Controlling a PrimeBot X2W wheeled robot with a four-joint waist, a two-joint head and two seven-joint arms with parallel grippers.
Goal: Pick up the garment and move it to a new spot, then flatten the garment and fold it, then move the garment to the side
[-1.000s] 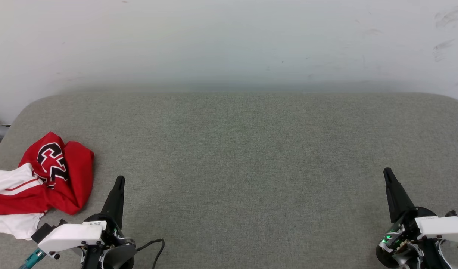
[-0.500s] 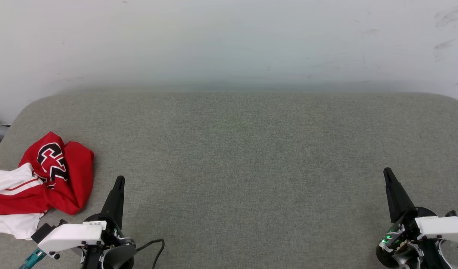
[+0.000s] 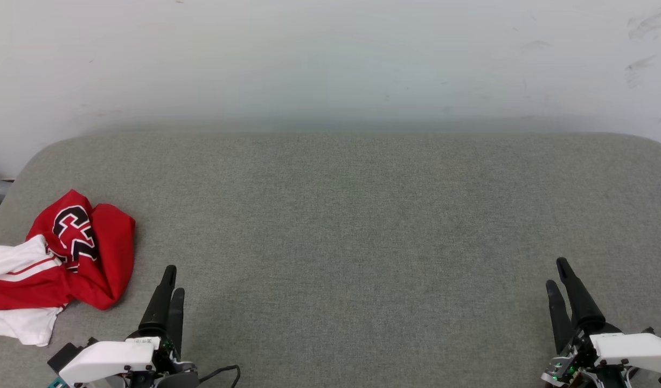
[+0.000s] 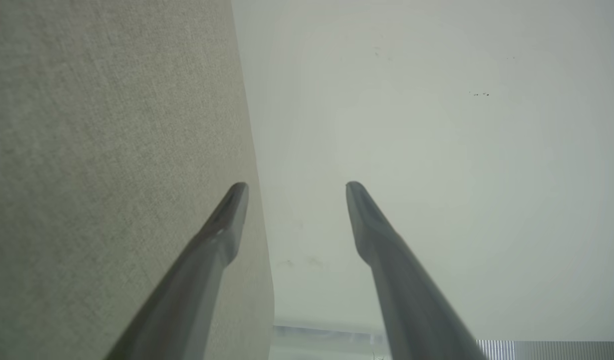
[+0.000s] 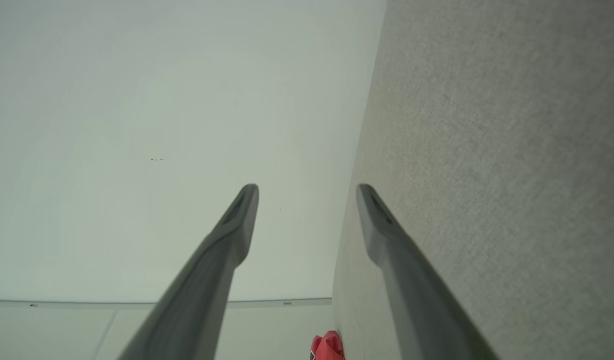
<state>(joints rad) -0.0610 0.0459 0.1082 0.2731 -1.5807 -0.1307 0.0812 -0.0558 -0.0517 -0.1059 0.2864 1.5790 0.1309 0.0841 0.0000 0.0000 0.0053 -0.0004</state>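
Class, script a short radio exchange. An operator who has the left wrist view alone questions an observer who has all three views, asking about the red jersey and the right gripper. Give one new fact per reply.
Operator: My left wrist view gives me the grey padded surface and a wall. Where is the jersey?
Observer: The red jersey lies crumpled at the surface's left end. It is left of the left gripper and apart from it.
Operator: And the right gripper?
Observer: The right gripper sits over the surface's right end, jaws open, holding nothing.
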